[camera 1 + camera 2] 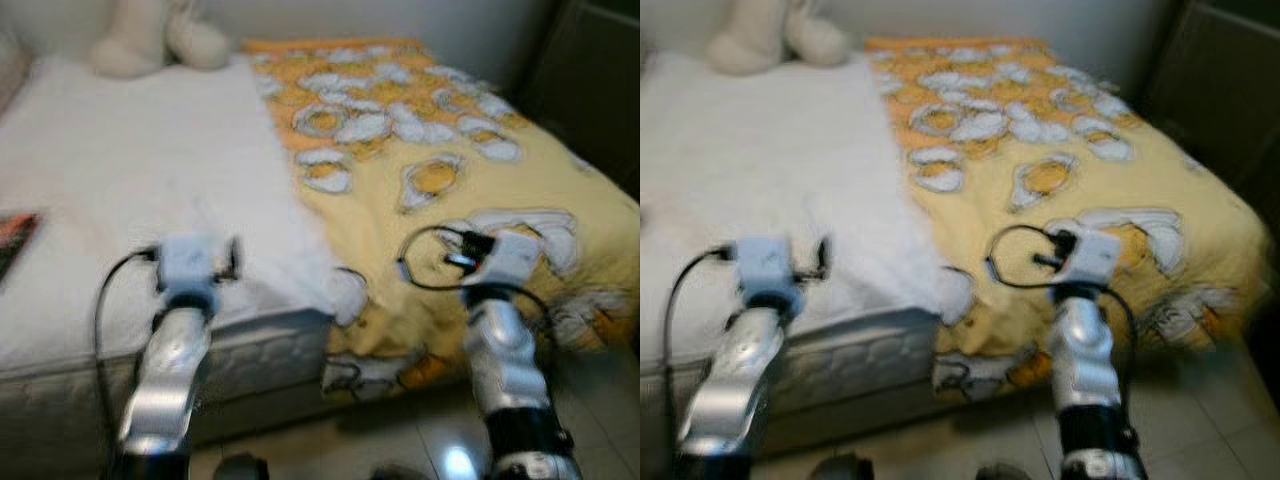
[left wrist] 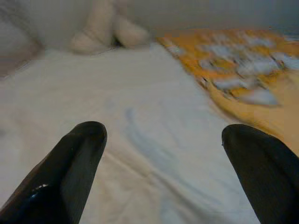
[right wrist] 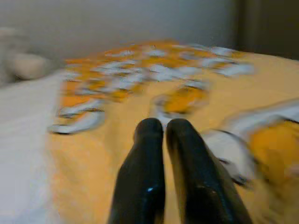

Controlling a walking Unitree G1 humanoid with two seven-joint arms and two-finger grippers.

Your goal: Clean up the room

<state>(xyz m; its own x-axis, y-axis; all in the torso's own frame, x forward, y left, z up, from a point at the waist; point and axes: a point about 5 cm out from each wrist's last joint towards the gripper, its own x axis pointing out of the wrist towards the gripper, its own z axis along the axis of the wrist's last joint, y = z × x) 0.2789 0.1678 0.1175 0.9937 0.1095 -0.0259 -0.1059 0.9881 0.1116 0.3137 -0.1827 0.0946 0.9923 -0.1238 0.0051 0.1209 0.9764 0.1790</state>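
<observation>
Left eye view: robot is facing the bed (image 1: 120,170), yellow blanket (image 1: 450,150) covering only its right half.
Left end effector (image 2: 163,140) is hovering spread over the white sheet; right end effector (image 3: 163,135), fingers pressed together, is over the blanket. Risk: closed fingers may just push fabric, bunching it.

**A bedroom in a home**

A bed (image 1: 120,190) takes up most of the head views, its mattress covered by a white sheet. A yellow-orange blanket (image 1: 440,170) with pale printed shapes lies over the robot's right half and hangs over the near edge. A cream plush toy (image 1: 160,35) sits at the far end by a light wall. Pale glossy floor tiles (image 1: 400,440) lie below.
</observation>
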